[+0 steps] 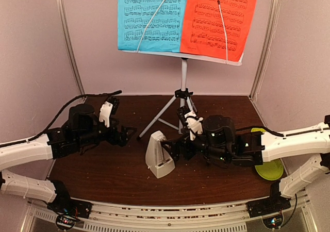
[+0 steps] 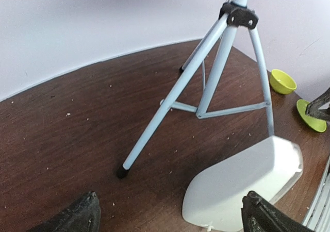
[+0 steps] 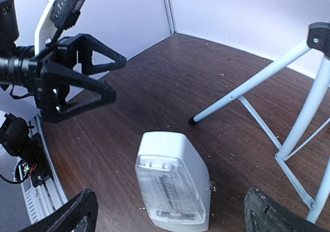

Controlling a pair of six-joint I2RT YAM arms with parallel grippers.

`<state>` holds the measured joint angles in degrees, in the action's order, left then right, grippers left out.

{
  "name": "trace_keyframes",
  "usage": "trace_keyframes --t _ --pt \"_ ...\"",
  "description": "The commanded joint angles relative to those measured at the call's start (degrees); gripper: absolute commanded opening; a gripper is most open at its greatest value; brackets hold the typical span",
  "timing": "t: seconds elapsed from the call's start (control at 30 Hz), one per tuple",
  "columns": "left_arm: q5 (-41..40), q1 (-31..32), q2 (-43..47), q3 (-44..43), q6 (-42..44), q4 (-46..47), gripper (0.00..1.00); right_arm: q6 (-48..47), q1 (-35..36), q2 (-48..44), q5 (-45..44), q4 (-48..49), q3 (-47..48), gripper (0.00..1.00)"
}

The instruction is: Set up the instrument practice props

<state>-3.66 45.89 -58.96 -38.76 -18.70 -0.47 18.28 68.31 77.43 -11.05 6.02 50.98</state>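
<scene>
**Metronome standing between two open, empty pairs of fingers**
Toward the near edge of the brown wooden bench (image 1: 103, 175), the small white pyramid metronome (image 1: 161, 160) stands upright, long axis vertical. The right gripper (image 1: 174, 148), fingers spread and empty, is just beside its right face. The left gripper (image 1: 129, 135), likewise spread, lies farther off to its left. Toward the far edge, the white tripod music stand (image 1: 178, 105) carries the blue sheet (image 1: 149, 15) and red-orange sheet (image 1: 221, 15).

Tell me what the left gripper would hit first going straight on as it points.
Probably the stand's near tripod leg; the left gripper could clip the metronome on its right first, as depth is unclear.
</scene>
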Motion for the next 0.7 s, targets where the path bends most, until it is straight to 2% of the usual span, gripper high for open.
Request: trace_keyframes --t 0.0,0.23,0.43,0.67 --pt "-0.24 -0.27 2.16 5.17 0.07 5.04 0.98 2.27 1.36 5.15 -2.94 -0.88 5.88 1.00" --pt "0.19 -0.23 4.02 16.09 0.46 17.18 0.98 3.07 1.39 12.31 -4.54 -5.15 12.28 1.00" --pt "-0.73 -0.27 2.50 18.50 2.01 18.58 0.97 3.09 1.33 17.87 -5.48 -6.71 15.84 0.99" --pt "2.53 -0.27 -2.89 23.90 5.33 28.48 0.97 2.68 0.50 19.78 -4.49 -6.35 16.36 0.90"
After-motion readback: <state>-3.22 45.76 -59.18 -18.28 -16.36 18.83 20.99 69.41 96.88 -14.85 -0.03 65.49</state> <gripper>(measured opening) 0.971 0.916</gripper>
